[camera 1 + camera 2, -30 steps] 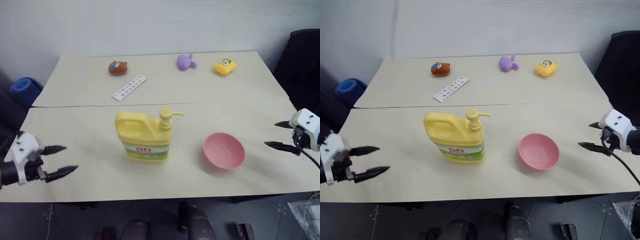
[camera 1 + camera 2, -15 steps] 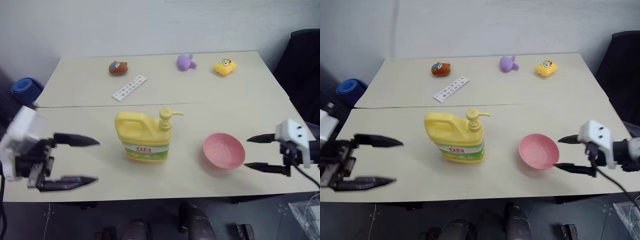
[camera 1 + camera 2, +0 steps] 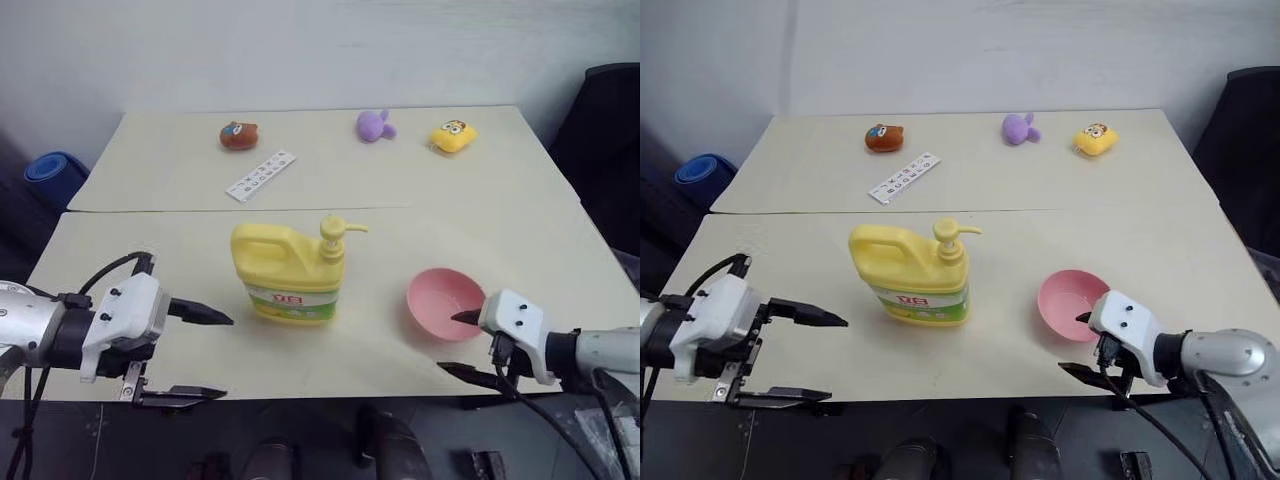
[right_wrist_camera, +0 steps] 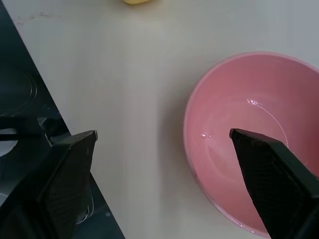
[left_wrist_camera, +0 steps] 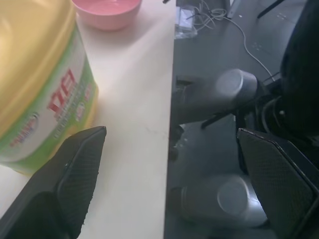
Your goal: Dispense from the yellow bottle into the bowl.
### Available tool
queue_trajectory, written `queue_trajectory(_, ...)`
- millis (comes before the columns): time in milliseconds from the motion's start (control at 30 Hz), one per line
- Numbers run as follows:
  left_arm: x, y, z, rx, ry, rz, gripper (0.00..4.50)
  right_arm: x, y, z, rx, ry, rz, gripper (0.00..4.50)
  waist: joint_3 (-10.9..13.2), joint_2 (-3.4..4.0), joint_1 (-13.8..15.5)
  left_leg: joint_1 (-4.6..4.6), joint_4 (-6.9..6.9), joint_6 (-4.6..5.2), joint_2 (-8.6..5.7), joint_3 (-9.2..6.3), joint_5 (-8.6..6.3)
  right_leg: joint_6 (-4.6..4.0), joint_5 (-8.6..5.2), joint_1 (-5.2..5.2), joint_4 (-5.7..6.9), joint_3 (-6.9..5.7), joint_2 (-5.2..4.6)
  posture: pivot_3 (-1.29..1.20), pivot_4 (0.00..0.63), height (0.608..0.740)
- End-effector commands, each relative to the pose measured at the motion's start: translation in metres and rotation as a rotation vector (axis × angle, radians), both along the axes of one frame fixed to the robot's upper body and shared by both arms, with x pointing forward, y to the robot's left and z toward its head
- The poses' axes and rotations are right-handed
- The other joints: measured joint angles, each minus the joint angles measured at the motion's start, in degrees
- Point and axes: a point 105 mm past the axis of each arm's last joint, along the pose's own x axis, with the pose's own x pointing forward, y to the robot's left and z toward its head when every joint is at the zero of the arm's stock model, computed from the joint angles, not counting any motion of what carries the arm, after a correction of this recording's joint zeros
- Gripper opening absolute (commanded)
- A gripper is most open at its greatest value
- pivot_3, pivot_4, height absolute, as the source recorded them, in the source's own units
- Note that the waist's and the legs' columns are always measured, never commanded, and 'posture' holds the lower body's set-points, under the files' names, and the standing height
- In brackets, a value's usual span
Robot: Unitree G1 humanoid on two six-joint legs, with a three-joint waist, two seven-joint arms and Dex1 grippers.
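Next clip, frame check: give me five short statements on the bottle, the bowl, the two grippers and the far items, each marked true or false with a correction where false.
1. The yellow bottle stands upright on the table. True.
2. The pink bowl lies upside down. False: it sits open side up and looks empty in the right wrist view.
3. The left gripper is shut on the bottle's handle. False: its fingers are spread and apart from the bottle.
4. The right gripper is open at the bowl's near edge, one finger over the rim. True.
5. The purple plush toy sits next to the bottle. False: it lies at the far edge, near the yellow plush toy.
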Motion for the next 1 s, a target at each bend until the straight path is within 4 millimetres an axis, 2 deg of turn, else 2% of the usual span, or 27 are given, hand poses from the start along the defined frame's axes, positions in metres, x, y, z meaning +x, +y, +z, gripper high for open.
queue_trajectory(33, 0.007, -0.002, 0.004, -0.023, -0.031, 0.017, 4.5, 0.004, 0.006, -0.012, -0.014, -0.034, -0.03, 3.52, -0.01, -0.02, -0.07, 0.0, -0.01, 0.0, 0.01, 0.0, 0.0, 0.0, 0.0, 0.0, 0.0, 0.0, 0.01, 0.0, 0.15, 0.74)
queue_trajectory(67, 0.007, -0.002, 0.005, -0.026, -0.031, 0.017, 4.5, 0.007, 0.005, -0.016, -0.032, -0.048, -0.051, 3.2, -0.01, -0.03, -0.1, 0.02, -0.02, 0.0, 0.01, 0.01, 0.0, -0.01, -0.01, 0.0, 0.01, 0.0, 0.01, 0.0, 0.15, 0.74)
queue_trajectory(367, 0.007, -0.01, 0.012, -0.052, -0.021, 0.015, 4.5, 0.022, 0.007, -0.03, -0.048, -0.101, -0.12, 3.2, -0.03, -0.1, -0.22, 0.05, -0.04, 0.0, 0.02, 0.08, -0.01, -0.01, 0.0, -0.01, 0.06, 0.03, 0.04, 0.0, 0.15, 0.74)
queue_trajectory(467, 0.005, -0.012, 0.011, -0.046, -0.019, 0.01, 4.5, 0.027, 0.006, -0.03, -0.04, -0.129, -0.144, 2.62, -0.02, -0.11, -0.22, 0.07, -0.05, 0.0, 0.01, 0.11, -0.01, -0.01, -0.01, -0.01, 0.07, 0.05, 0.04, 0.0, 0.15, 0.74)
queue_trajectory(633, 0.006, -0.012, 0.01, -0.044, -0.016, 0.01, 4.5, 0.03, 0.011, -0.029, -0.035, -0.132, -0.131, 1.1, -0.03, -0.12, -0.21, 0.08, -0.05, 0.0, 0.02, 0.12, -0.01, -0.01, -0.01, -0.01, 0.07, 0.07, 0.05, 0.0, 0.15, 0.74)
queue_trajectory(800, 0.007, -0.013, 0.01, -0.044, -0.016, 0.008, 4.5, 0.032, 0.014, -0.029, -0.035, -0.129, -0.128, 1.1, -0.03, -0.13, -0.22, 0.1, -0.05, 0.01, 0.02, 0.13, -0.01, -0.03, -0.02, -0.01, 0.04, 0.08, 0.06, 0.0, 0.15, 0.74)
queue_trajectory(900, 0.009, -0.013, 0.009, -0.044, -0.019, 0.007, 4.5, 0.033, 0.014, -0.029, -0.031, -0.128, -0.132, 0.5, -0.03, -0.13, -0.22, 0.1, -0.06, 0.01, 0.03, 0.13, -0.01, -0.03, -0.02, 0.0, 0.05, 0.08, 0.06, 0.0, 0.15, 0.74)
queue_trajectory(933, 0.009, -0.014, 0.01, -0.046, -0.022, 0.005, 4.5, 0.033, 0.015, -0.03, -0.032, -0.125, -0.128, 0.16, -0.03, -0.13, -0.22, 0.09, -0.06, 0.01, 0.03, 0.13, -0.01, -0.02, -0.02, -0.01, 0.04, 0.08, 0.06, 0.0, 0.15, 0.74)
queue_trajectory(1000, 0.01, -0.015, 0.01, -0.05, -0.025, 0.003, 4.5, 0.034, 0.015, -0.03, -0.035, -0.123, -0.124, 0.08, -0.07, -0.21, -0.22, 0.1, -0.05, 0.02, 0.03, 0.14, -0.01, -0.02, -0.01, 0.0, 0.06, 0.09, 0.06, 0.0, 0.15, 0.74)
